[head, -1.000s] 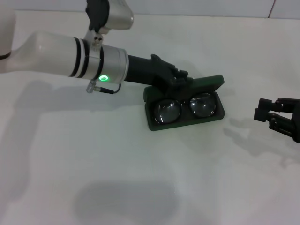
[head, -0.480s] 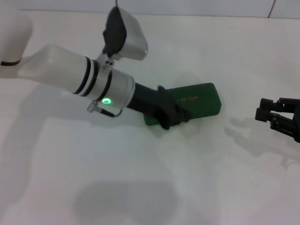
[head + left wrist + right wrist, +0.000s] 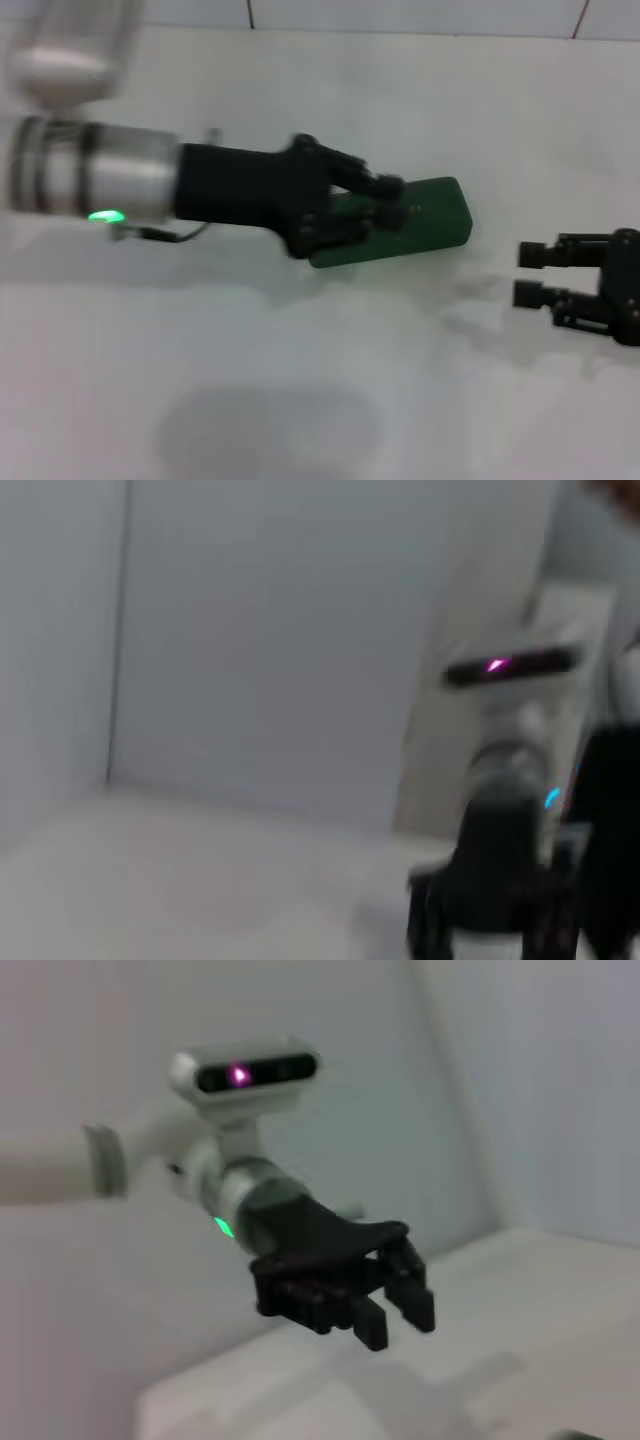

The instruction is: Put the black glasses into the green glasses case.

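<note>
The green glasses case [image 3: 405, 232] lies shut on the white desk [image 3: 300, 400] near the centre of the head view, its long axis running from about 8 o'clock to 2 o'clock. The black glasses cannot be seen. The left gripper [image 3: 385, 205] hangs over the case's 9 o'clock end, its jaws nearly shut and holding nothing. The right gripper [image 3: 532, 274] hovers at 3 o'clock, well apart from the case, jaws open and empty
</note>
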